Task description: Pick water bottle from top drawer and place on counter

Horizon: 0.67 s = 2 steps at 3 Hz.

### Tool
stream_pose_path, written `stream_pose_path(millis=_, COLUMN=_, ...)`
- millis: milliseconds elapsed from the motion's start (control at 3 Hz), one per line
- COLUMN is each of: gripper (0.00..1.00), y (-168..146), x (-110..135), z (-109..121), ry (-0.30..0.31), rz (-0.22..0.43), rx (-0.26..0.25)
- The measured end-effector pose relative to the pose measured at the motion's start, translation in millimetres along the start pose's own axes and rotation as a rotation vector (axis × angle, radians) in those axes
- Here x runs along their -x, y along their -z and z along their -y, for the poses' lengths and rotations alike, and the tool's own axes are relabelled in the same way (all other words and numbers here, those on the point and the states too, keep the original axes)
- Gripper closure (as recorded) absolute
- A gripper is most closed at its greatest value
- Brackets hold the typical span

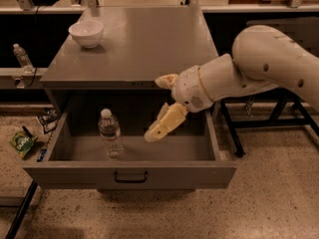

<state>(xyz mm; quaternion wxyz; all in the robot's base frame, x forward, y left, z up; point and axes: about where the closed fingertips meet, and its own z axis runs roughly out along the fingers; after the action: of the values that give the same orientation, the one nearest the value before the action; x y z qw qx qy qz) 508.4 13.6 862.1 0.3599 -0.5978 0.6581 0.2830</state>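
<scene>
Got the end effector (pixel 154 108) spread wide and empty over the pulled-out top drawer (pixel 129 174) below the worktop's (pixel 144 44) front edge, aimed at the upright water bottle (pixel 110 133) toward the front-left corner, presumably to straddle it.

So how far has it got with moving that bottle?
Done: the wide grey metal top drawer stands open. In hand: the cream two-finger gripper hangs open over the drawer, beside the small clear ribbed water bottle, not touching it. Left: grasp the upright bottle, lift it and set it on the flat grey metal counter.
</scene>
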Motion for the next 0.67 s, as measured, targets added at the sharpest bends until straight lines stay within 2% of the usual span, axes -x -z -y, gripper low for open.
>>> stream_pose_path(millis=333, gripper=0.0, y=-5.9, x=3.7, z=0.4, ry=-0.006, rz=-0.001, rx=0.004)
stream_pose_path(millis=667, gripper=0.0, y=-26.7, x=0.6, z=7.1, ry=-0.004, rz=0.043, rx=-0.001)
